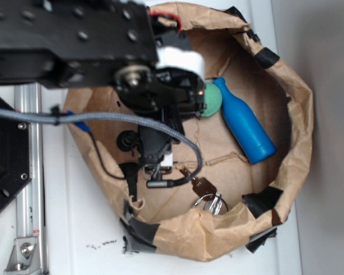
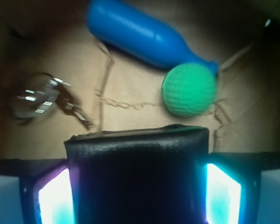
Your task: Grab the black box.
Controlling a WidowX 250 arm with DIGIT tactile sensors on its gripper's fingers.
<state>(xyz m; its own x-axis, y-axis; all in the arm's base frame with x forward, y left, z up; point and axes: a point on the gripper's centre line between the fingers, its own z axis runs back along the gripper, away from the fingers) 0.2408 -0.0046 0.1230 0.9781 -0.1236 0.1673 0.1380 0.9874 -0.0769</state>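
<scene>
Wrist view shows the gripper [image 2: 137, 196] clamped on the black box [image 2: 136, 172], a finger pressing each side. Green ball [image 2: 189, 89] touches the blue bottle [image 2: 142, 33] beyond it; keys [image 2: 39, 99] lie apart.

White tabletop [image 1: 92, 229], grey wall [image 1: 327, 57] beside.

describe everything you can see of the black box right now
The black box fills the lower middle of the wrist view. Its surface looks dark, finely grained and slightly shiny, with a rounded top edge and corners. It sits between the gripper's two glowing fingers, which press against its left and right sides. Its lower part is cut off by the frame. In the exterior view the arm hides it. The green ball lies beyond it, apart.
</scene>
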